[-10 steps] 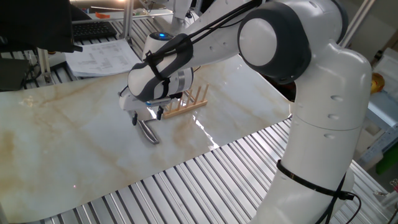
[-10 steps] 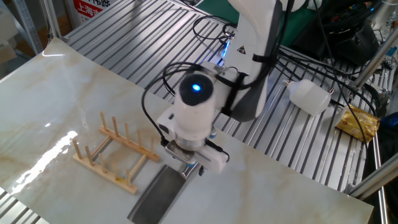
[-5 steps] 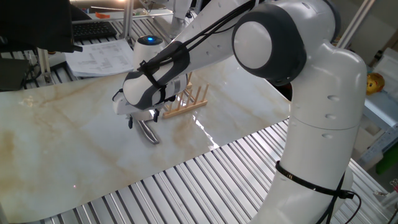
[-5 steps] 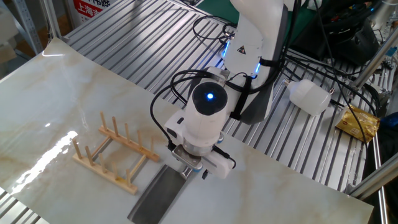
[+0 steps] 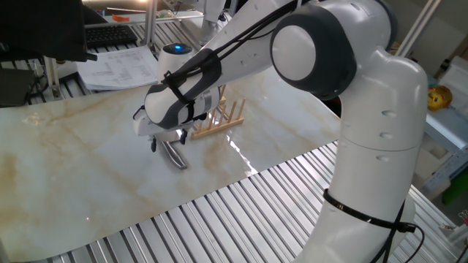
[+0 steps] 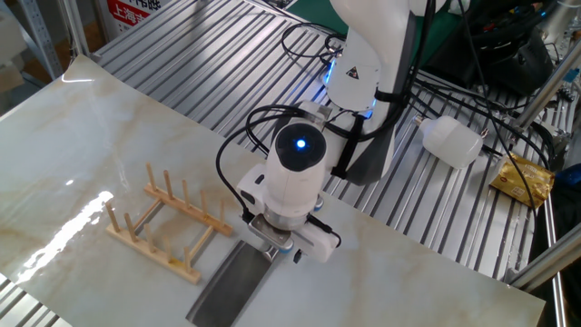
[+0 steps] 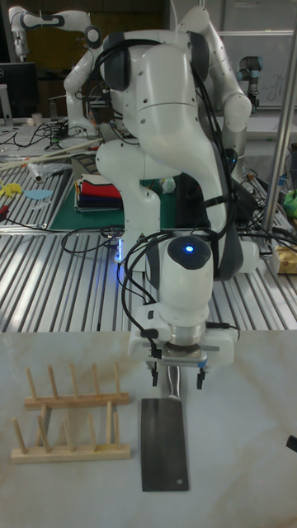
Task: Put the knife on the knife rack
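The jaws stand spread, one finger on each side of the knife's handle, not touching it as far as the tall view shows; the gripper hangs low over that handle. The knife lies flat on the worktop, blade pointing away from the arm, just beside the rack and apart from it. The rack stands upright on the worktop, its pegs bearing nothing. Behind the knife's handle end the worktop meets ribbed metal slats.
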Controlling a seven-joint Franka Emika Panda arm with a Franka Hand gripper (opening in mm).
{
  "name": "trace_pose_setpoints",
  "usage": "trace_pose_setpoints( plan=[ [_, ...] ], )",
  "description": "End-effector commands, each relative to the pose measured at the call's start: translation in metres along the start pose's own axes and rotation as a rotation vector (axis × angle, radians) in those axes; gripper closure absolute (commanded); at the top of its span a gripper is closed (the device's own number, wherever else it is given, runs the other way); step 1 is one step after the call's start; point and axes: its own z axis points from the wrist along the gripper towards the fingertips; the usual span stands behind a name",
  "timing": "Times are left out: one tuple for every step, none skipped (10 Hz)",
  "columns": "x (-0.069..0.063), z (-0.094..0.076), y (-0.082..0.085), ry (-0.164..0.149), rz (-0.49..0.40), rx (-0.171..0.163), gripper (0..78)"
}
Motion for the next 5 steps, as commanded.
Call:
trace_pose_setpoints(
  plan=[
    [-0.0012,0.0004,-0.0002,-0.005,0.0,0.0,0.1],
    [-0.0013,0.0007,-0.0007,-0.004,-0.001,0.0,0.1],
    [-0.0018,0.002,-0.0022,-0.004,-0.004,0.0,0.1],
    [-0.0024,0.0038,-0.0038,-0.004,-0.008,-0.002,0.1],
    [-0.0026,0.0046,-0.0044,-0.004,-0.01,-0.005,0.1]
  ],
)
